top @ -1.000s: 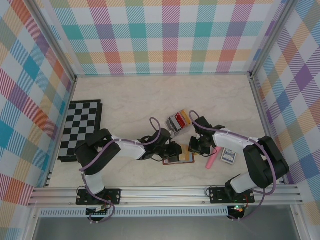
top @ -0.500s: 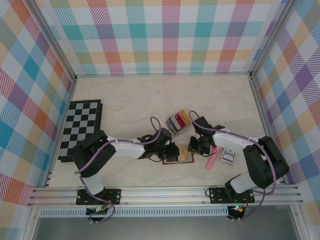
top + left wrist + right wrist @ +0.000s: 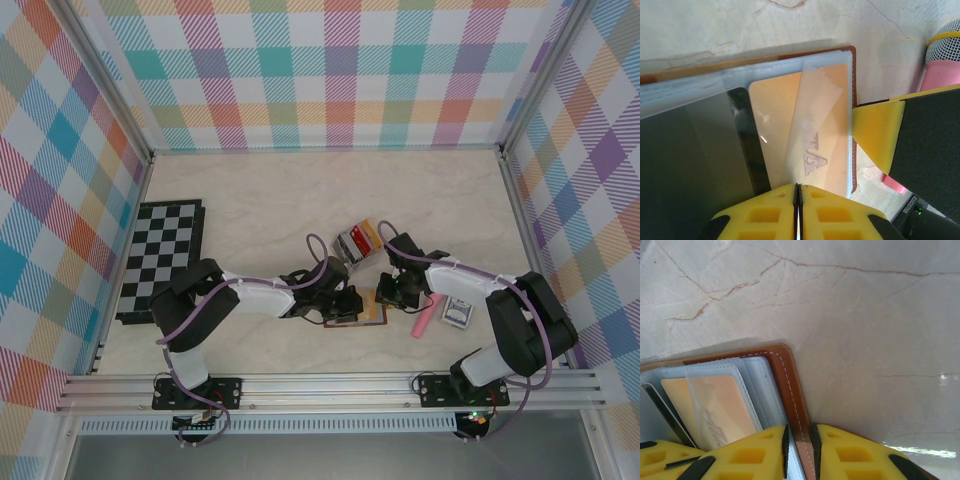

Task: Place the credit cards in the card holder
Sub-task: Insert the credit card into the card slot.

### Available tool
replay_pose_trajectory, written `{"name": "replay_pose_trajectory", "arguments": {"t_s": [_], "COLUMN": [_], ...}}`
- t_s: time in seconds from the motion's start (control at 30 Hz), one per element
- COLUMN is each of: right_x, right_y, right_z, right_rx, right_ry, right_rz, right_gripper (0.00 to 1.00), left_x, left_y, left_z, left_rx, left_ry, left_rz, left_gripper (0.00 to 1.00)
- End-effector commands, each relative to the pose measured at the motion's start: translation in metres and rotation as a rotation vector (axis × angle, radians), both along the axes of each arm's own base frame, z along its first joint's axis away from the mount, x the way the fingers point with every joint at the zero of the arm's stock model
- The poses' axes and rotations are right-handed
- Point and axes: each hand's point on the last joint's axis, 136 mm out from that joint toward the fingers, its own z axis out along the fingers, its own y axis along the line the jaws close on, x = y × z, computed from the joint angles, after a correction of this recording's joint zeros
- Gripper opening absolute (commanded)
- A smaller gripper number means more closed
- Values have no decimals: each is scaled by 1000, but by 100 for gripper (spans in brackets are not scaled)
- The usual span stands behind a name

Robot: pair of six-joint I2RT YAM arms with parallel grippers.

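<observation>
Marble bench (image 3: 260,200), and your arms hide most of the card holder (image 3: 372,316) lying mid-bench. Your right hand (image 3: 799,440) pinches its brown edge at 2 o'clock. Left hand (image 3: 797,200) is pressed together at 9 o'clock, can't tell on what.

Your left gripper (image 3: 343,302) low over the brown card holder (image 3: 368,317), your right gripper (image 3: 392,293) at its right edge, card rack (image 3: 358,241) just beyond both, pink stick (image 3: 422,320) beside your right gripper, chessboard (image 3: 160,258) well left of your left gripper.

faint "VA"-like embossing, orange card (image 3: 797,130)
</observation>
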Motion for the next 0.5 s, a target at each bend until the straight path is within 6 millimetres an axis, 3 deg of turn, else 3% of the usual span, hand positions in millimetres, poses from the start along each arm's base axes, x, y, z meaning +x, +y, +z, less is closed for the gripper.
{"name": "replay_pose_trajectory", "arguments": {"t_s": [0.0,0.47], "right_x": [-8,-3], "right_y": [-4,-5], "right_z": [-10,1], "right_rx": [-23,-37], "right_ry": [31,6], "right_rz": [-4,-8], "right_gripper": [22,24], "left_x": [-8,-6], "left_y": [-7,0], "left_z": [-1,11], "left_rx": [1,17], "left_ry": [11,-23], "left_rz": [-19,-9], "left_gripper": [12,20]}}
